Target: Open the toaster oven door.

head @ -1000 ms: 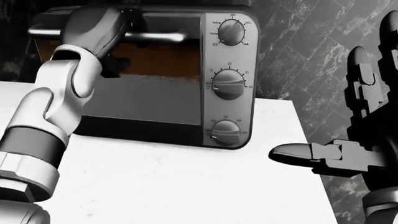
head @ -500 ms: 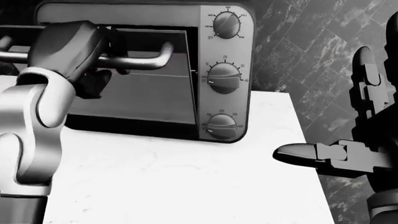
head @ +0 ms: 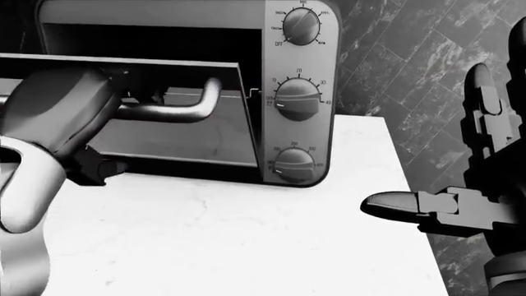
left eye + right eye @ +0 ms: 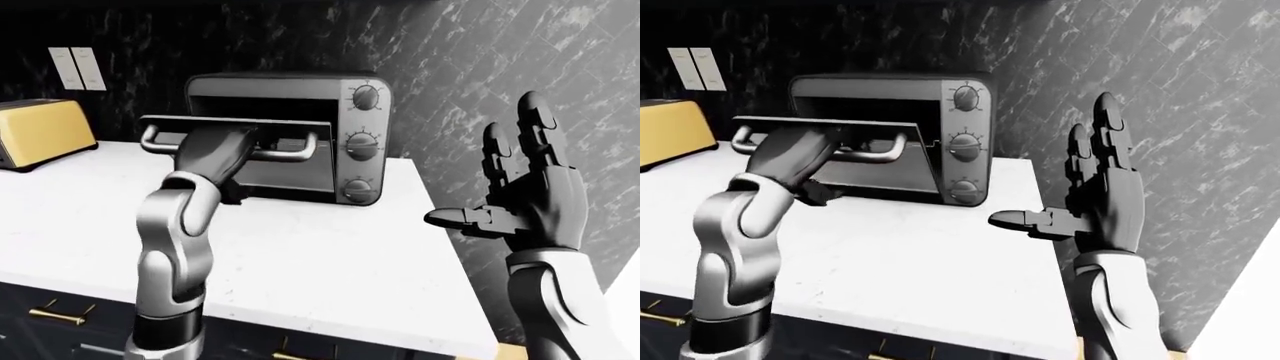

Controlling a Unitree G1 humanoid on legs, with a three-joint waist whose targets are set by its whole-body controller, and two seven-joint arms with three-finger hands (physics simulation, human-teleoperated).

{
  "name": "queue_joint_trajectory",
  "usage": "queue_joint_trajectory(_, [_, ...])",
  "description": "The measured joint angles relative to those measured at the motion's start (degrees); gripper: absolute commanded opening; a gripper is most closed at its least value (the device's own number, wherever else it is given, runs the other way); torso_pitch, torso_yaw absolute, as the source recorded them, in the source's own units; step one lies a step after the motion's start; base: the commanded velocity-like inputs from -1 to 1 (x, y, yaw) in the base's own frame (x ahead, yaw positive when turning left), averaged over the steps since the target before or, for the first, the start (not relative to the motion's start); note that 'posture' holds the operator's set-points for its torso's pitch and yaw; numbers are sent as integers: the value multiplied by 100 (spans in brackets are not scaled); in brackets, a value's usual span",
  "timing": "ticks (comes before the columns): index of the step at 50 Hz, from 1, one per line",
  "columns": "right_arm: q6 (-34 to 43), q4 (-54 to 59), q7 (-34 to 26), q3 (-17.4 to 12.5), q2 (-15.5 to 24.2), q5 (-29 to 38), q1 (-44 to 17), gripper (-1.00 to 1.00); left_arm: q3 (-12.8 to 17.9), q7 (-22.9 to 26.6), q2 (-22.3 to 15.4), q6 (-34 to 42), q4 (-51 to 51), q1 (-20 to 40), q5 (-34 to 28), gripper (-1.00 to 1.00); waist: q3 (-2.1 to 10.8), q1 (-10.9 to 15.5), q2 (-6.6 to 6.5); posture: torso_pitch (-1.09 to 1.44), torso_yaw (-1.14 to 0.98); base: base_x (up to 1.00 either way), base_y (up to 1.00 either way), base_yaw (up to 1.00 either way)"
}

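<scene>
The silver toaster oven (image 4: 365, 142) stands on the white counter against the dark wall. Its door (image 4: 240, 122) hangs out at a slant, and the dark cavity shows above it. My left hand (image 4: 222, 148) is shut round the door's bar handle (image 4: 295, 156), about the middle of the bar. In the head view the handle's right end (image 3: 185, 111) curves out past my left hand (image 3: 57, 117), under the door's edge (image 3: 123, 63). My right hand (image 4: 490, 172) is open and empty, fingers up, raised to the right of the oven and apart from it.
A yellow toaster (image 4: 40, 131) sits at the left of the white counter (image 4: 320, 247). The counter ends just right of the oven. A marbled wall (image 4: 450, 60) rises behind. Dark drawers with gold pulls (image 4: 55, 315) lie below the counter's edge.
The door has swung down from almost shut to about half open. My left hand has come down and toward the camera with the handle. My right hand has held still.
</scene>
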State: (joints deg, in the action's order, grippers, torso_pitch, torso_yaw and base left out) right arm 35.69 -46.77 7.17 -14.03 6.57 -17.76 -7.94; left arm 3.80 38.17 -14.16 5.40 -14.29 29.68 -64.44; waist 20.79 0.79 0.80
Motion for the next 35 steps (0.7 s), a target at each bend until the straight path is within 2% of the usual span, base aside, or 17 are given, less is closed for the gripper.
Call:
queue_joint_trajectory(8, [26,-13,9,24,-8,6,-10,100,105,738,15,23,-830,-431,-113,11,3,-4,11,-54,0,0,0,0])
queue_joint_trajectory(14, [43,-31,15,3,-2,-1,-13,100,250,1464,-11,135,-1503,-700,-129,18,-16,-10,14,-54,0,0,0,0])
queue_joint_trajectory(20, [27,23,4,17,2,2,-31,100,318,1874,59,185,-2010,-977,-143,29,-17,-6,32,-54,0,0,0,0])
queue_joint_trajectory(27, [46,-13,18,9,9,1,-30,100,433,1832,206,35,-2556,-1641,-29,25,15,-2,24,-54,0,0,0,0])
queue_joint_trajectory(35, [123,-101,27,-32,33,-31,-64,100,466,1766,386,-66,-2819,-2126,22,31,42,10,30,-54,0,0,0,0])
